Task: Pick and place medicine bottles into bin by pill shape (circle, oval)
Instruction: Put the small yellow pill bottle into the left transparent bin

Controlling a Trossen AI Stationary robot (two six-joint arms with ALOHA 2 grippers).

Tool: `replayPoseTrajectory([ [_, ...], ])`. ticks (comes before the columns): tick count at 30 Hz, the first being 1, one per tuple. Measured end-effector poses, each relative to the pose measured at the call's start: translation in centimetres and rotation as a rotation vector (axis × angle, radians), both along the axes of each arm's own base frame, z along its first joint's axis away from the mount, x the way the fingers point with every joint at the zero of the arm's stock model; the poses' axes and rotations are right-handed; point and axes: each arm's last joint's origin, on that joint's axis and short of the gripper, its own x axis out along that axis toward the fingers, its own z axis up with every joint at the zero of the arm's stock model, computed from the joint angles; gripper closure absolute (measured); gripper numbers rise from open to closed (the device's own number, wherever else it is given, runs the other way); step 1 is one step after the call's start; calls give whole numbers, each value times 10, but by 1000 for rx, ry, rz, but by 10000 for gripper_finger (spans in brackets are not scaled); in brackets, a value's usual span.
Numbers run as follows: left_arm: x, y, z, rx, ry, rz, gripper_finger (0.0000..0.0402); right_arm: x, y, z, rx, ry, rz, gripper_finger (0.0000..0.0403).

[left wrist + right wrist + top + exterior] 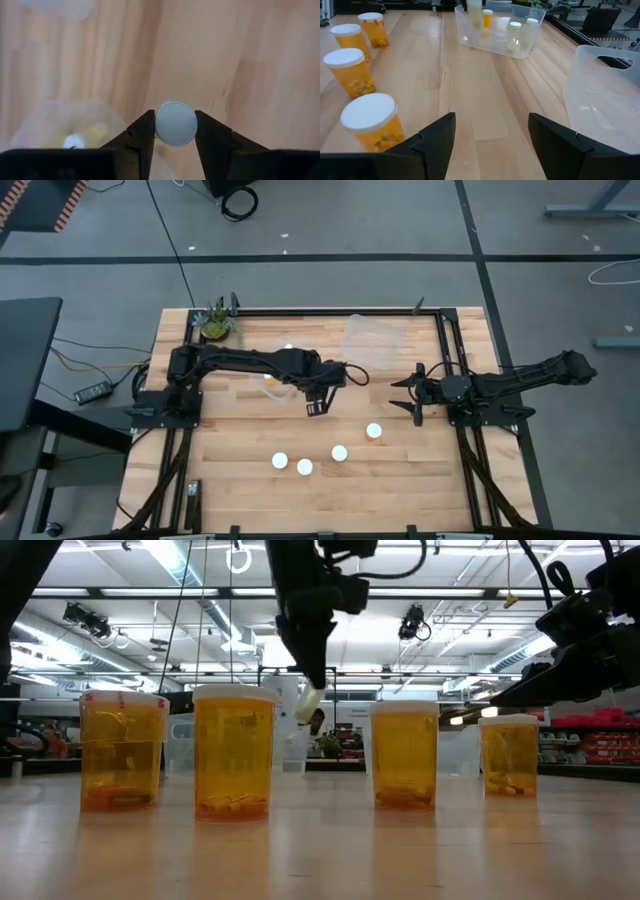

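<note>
four bottles [339, 452] stand; left gripper [175, 131] clamps a white-capped bottle [175, 123], right gripper [491, 135] gapes.

High view: overhead, straight down, far out, whole table [250, 480] plus floor. Low view: tabletop height, level, four bottles [232, 752] close up. Left wrist: looks down past own fingers [140, 142] at wood. Right wrist: shallow forward look toward 9 o'clock. Low and right wrist share the bottle row.

Held bottle [175, 123] in left wrist view: cap alone is showing, body hidden; left gripper [175, 131] fingers are running off-frame.
</note>
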Motion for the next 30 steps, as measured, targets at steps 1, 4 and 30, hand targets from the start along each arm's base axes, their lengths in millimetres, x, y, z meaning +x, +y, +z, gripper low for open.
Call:
replayPoseTrajectory([
  [1,-2,-1,3,17,4,6,274,0,0,0,0,0,0,146],
  [4,-9,-1,9,61,20,29,272,0,0,0,0,0,0,146],
  [30,-39,26,-34,140,234,130,269,0,0,0,0,1,0,146],
])
